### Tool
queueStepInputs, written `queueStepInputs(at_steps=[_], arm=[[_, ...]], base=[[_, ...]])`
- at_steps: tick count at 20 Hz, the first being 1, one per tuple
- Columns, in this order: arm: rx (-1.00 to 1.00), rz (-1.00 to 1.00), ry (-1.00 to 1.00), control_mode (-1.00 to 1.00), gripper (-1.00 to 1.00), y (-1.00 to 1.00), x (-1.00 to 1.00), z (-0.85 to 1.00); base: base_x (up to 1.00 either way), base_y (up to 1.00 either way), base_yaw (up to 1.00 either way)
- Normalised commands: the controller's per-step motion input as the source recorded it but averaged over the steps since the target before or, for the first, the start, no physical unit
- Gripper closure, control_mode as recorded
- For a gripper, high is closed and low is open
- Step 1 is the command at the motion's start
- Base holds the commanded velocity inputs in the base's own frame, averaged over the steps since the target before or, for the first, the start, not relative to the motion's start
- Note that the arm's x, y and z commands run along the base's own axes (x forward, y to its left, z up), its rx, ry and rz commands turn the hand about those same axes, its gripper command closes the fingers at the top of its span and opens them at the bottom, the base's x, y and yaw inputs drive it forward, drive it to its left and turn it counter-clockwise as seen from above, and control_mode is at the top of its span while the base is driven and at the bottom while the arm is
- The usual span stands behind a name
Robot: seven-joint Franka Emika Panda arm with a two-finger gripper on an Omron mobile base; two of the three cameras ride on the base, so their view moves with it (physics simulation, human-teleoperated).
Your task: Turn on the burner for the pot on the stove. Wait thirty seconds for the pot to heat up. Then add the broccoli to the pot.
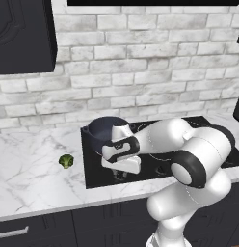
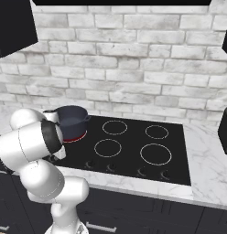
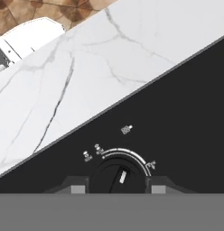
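The dark blue-grey pot (image 1: 106,129) (image 2: 71,119) stands on the back left of the black glass stove (image 1: 92,164) (image 2: 129,147). The burner (image 2: 75,137) under it shows as a red ring. My gripper (image 1: 120,174) (image 3: 118,188) is low at the stove's front left edge, its two fingertips pressed against either side of a round black knob (image 3: 117,177), shut on it. The knob's white pointer is turned up and slightly right. The broccoli (image 1: 66,161) lies on the marble counter, left of the stove.
Four other white rings (image 2: 155,154) on the glass carry nothing. More small knobs (image 2: 142,172) line the stove's front edge. A brick wall stands behind, and dark cabinets (image 1: 22,34) hang above on the left. The counter's front edge is close below the knob.
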Motion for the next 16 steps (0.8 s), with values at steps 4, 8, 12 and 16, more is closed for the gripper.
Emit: queueStepInputs(at_steps=[4, 8, 12, 16], arm=[[0.0, 0.0, 0.0, -1.0, 1.0, 0.0, 0.0, 0.0], [0.0, 0.0, 0.0, -1.0, 1.0, 0.0, 0.0, 0.0], [0.0, 0.0, 0.0, -1.0, 1.0, 0.0, 0.0, 0.0], [0.0, 0.0, 0.0, -1.0, 1.0, 0.0, 0.0, 0.0]], base=[[0.0, 0.0, 0.0], [0.0, 0.0, 0.0], [0.0, 0.0, 0.0], [0.0, 0.0, 0.0]])
